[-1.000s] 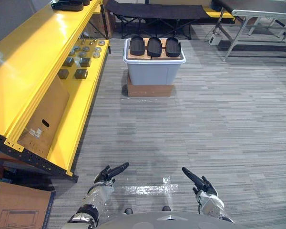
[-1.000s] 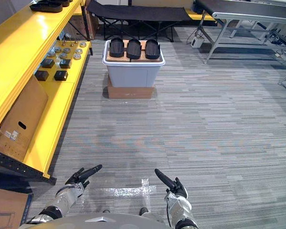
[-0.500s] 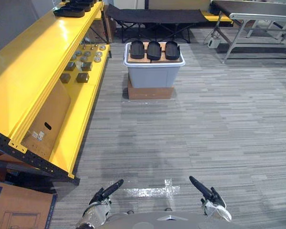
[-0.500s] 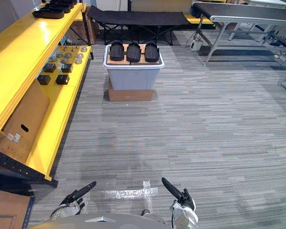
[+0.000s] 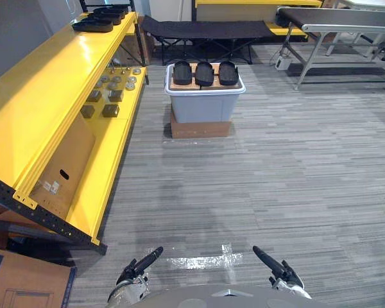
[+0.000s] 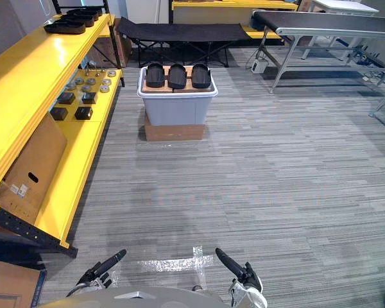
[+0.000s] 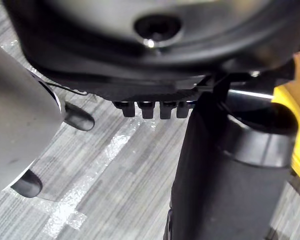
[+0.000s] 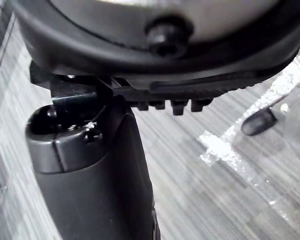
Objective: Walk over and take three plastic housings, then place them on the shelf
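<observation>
Three black housings [image 5: 204, 73] sit atop a grey bin [image 5: 204, 106], upper centre, near the yellow shelf [image 5: 45, 102]. Bottom edge: left hand [image 5: 140, 264] and right hand [image 5: 279, 273], fingers straight, empty. Wrist views show the taped floor [image 7: 85, 185] close up.

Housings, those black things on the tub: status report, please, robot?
Left hand and right hand open, empty, low in front. Three housings side by side atop bin ahead, not yet taken. Carpet floor leads to bin; shelf on left.
</observation>
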{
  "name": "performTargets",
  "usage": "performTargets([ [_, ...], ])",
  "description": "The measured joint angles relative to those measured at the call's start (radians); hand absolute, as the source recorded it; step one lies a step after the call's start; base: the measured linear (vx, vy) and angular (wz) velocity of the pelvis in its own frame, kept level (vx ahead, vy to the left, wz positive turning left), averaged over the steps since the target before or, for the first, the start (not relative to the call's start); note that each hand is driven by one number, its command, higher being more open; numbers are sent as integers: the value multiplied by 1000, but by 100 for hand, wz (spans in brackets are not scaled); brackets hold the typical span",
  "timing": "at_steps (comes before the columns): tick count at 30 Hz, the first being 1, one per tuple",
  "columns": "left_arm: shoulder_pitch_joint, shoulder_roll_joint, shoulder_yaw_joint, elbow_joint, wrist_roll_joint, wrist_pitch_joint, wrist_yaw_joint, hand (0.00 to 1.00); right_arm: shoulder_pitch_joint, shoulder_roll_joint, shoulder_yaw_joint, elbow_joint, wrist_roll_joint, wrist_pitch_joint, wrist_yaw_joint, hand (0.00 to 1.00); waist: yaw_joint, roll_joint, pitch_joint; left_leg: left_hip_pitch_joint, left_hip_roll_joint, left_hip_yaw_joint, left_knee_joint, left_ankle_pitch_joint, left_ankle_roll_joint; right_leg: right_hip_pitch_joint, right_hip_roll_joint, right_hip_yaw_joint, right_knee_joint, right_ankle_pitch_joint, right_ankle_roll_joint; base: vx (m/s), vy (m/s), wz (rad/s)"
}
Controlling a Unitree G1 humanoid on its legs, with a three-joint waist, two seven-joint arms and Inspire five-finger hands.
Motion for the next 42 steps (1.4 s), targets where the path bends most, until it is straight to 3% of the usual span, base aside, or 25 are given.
performTargets([
  [4,-15,3,-34,-5,40,14,-12,100,-21,9,2,0,-1,1,4,100,-3,6,49,27,26,25,30,-9,20,-117,-6,-24,271,-51,10,-14,24,-21],
  [7,-22,23,-36,-5,75,17,-20,100,-1,41,-1,4,-15,3,12,100,0,-17,61,30,39,18,60,-54,22,-114,-8,-72,290,-76,-13,12,-24,-7],
  [10,-52,13,-34,-4,115,46,-23,100,6,42,-21,6,-54,24,16,100,-4,6,83,19,97,19,121,-108,-18,-161,-3,-86,326,-91,-16,26,-59,-9],
  [14,-49,27,-4,-9,204,68,-71,100,50,47,-28,7,-58,42,23,100,-16,-40,54,22,140,-15,206,-200,-99,-188,-21,-74,302,-102,-34,208,-268,26],
  [15,-40,19,12,-10,211,72,-72,100,53,44,-29,8,-58,49,24,100,-19,-36,42,23,167,-26,243,-213,-105,-171,-5,-88,299,-131,-40,290,-261,41],
  [16,-34,16,31,-14,217,77,-74,100,57,42,-37,7,-56,49,27,100,-21,-10,32,-32,201,-44,374,-229,-109,-152,31,-103,277,-153,-58,378,-333,24],
  [17,-36,10,76,-41,218,86,-85,100,55,40,-36,6,-58,44,29,100,-19,7,26,-145,246,-70,598,-203,-86,-124,58,-121,258,-162,-71,506,-388,15],
  [18,-40,-3,114,-55,218,85,-91,100,49,31,-35,-3,-61,42,30,100,-9,36,42,-232,289,-97,816,-139,-88,-52,98,-124,210,-157,-92,438,-336,2],
  [19,-40,-10,128,-62,219,85,-91,100,51,24,-35,-4,-68,39,29,100,-6,42,48,-267,305,-109,905,-133,-98,-17,119,-124,186,-158,-100,479,-277,-16],
  [20,-38,-13,133,-59,220,88,-88,100,48,16,-34,1,-80,39,27,100,4,58,44,-309,299,-123,1010,-141,-111,52,138,-115,141,-161,-119,468,-209,-26],
  [22,-22,-22,142,-49,218,93,-86,100,19,21,-34,16,-81,37,26,100,20,50,48,-367,219,-106,1002,-178,-121,132,133,-78,72,-164,-125,449,-160,-49],
  [23,-12,-27,143,-48,219,95,-88,100,9,23,-31,19,-81,37,26,100,30,48,49,-383,197,-95,963,-191,-116,150,129,-61,56,-164,-125,379,-57,-66],
  [25,2,-40,204,-43,215,97,-99,100,-26,34,-26,22,-89,35,23,100,47,39,59,-454,117,-50,714,-188,-95,186,115,-33,6,-165,-124,455,9,-52],
  [28,12,-47,250,-40,225,60,-98,100,-26,40,-8,5,-116,20,21,100,85,25,101,-484,61,-49,346,-48,-84,253,85,-15,-16,-207,-106,436,78,-33],
  [30,43,-52,251,-39,221,41,-101,100,-20,33,15,1,-119,16,23,100,84,35,104,-514,72,-42,288,-13,-74,278,90,-9,-15,-271,-88,379,163,-13],
  [31,45,-46,264,-36,214,24,-111,100,-10,45,12,5,-118,16,20,100,92,11,102,-521,61,-8,332,68,-32,303,69,-11,-5,-312,-106,506,213,11],
  [32,51,-34,261,-36,218,7,-111,100,-12,57,6,12,-116,16,21,100,97,-15,96,-519,48,17,347,82,-10,298,48,-3,40,-324,-122,541,189,22],
  [33,50,-29,246,-36,225,4,-109,100,-10,58,2,12,-116,15,21,100,96,-20,94,-516,37,14,345,95,10,279,40,11,86,-318,-133,564,177,33],
  [34,43,-12,222,-28,225,-7,-102,100,-14,66,-2,15,-117,16,24,100,90,-32,97,-492,10,8,326,111,46,224,14,36,237,-297,-115,558,210,45],
  [36,38,15,203,-3,220,-9,-97,100,-35,80,-9,41,-119,12,35,100,86,-68,110,-399,-34,12,266,79,58,83,-35,67,601,-190,85,593,237,23],
  [37,31,21,198,-5,226,-13,-84,100,-48,81,-9,51,-121,5,45,100,85,-77,120,-327,-54,12,236,57,53,-30,-80,65,848,-125,163,517,193,-10],
  [38,31,19,187,-4,229,-19,-68,100,-49,72,-8,49,-126,-1,52,100,82,-71,123,-273,-58,12,223,33,53,-95,-100,49,952,-142,134,611,237,-11],
  [39,31,20,154,-4,240,-37,-62,100,-49,61,-6,44,-143,-11,54,100,79,-50,131,-197,-56,8,199,13,51,-160,-115,10,990,-169,89,395,153,-2],
  [40,29,22,133,-5,239,-46,-59,100,-47,58,-4,41,-149,-19,54,100,79,-43,132,-162,-56,5,181,10,53,-180,-118,-12,970,-181,72,484,155,26],
  [42,-11,23,70,-37,221,-51,-60,100,-30,58,5,16,-157,-28,46,100,53,-23,122,-64,-53,-55,110,5,47,-249,-112,-93,704,-227,46,569,55,70],
])
